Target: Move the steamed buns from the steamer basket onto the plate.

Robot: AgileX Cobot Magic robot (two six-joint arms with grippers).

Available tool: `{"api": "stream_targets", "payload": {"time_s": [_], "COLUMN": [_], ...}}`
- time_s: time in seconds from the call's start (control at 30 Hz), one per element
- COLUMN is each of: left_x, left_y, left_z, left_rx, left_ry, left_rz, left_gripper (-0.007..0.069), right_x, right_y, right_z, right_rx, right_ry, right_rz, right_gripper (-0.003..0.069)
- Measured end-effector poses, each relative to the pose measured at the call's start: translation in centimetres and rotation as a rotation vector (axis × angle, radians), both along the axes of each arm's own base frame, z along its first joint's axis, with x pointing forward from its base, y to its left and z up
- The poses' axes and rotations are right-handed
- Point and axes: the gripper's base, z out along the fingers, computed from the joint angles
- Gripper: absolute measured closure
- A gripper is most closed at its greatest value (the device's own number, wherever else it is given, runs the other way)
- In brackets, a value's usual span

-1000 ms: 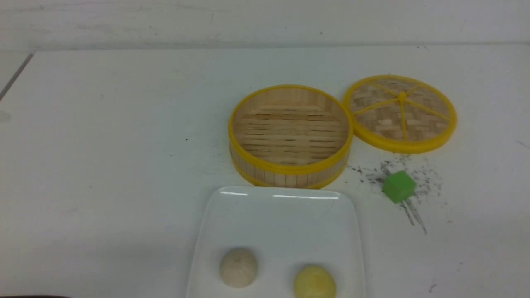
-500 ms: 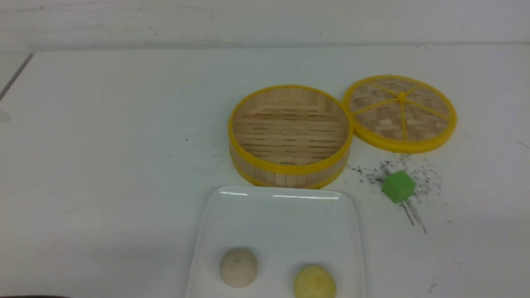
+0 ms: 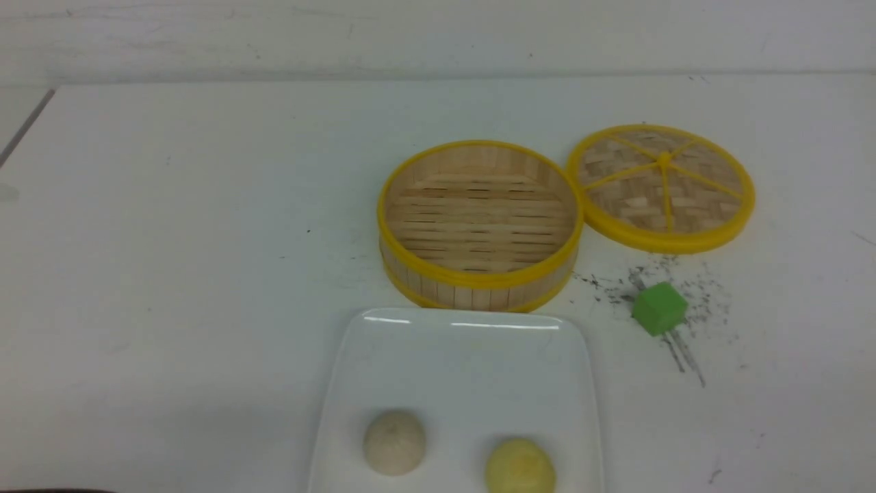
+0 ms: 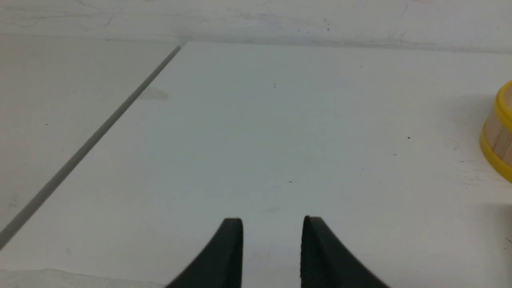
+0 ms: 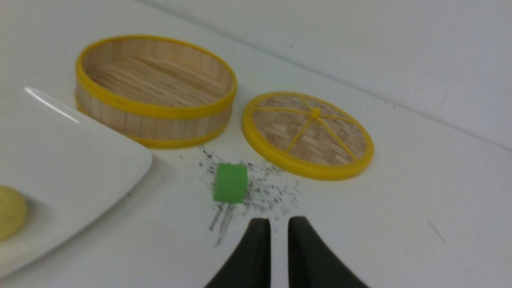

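neither arm is caught in the front view, and each wrist view shows only dark fingertips, so the pose of the joints cannot be told. the plate [image 3: 465, 356] is cut off at its near edge, and the yellow bun [image 3: 520, 467] on it is clipped along its lower side. the pale bun [image 3: 393, 441] is seen whole beside it, the two apart.

only a sliver of the steamer basket [image 3: 479, 277] is seen from the left wrist, well off to the right-arm side of the left gripper [image 4: 272, 224]. its jaws are held apart over bare table [image 4: 256, 140] with nothing between them.

the right gripper [image 5: 279, 224] is pointed nearly level out over the table, its jaws drawn nearly together with a slim gap left and nothing gripped. a green cube [image 5: 230, 183] is found just ahead of its tips, among dark specks [image 5: 268, 192]. the basket, its slatted floor bare, and the lid [image 5: 308, 134] are seen further ahead. the plate lies to the gripper's left.
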Motion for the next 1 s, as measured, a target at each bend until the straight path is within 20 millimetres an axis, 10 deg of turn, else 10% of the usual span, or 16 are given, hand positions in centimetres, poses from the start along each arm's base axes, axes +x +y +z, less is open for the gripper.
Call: {"api": "stream_targets", "payload": {"time_s": [0.33, 1.0], "left_x": [0.0, -0.2], "left_y": [0.0, 0.2], "left_z": [0.0, -0.6], "left_rx": [0.002, 0.001], "left_ry": [0.001, 0.072], "left_rz": [0.001, 0.028], "left_gripper": [0.0384, 0.0384], "right_x": [1.5, 1.9], "right_y": [0.0, -1.2], "right_z": [-6.2, -9.4], "right_rx": [0.065, 0.109], "right_ry": [0.066, 0.144], "right_rz": [-0.067, -0.341], "right_gripper": [0.0564, 0.0552]}}
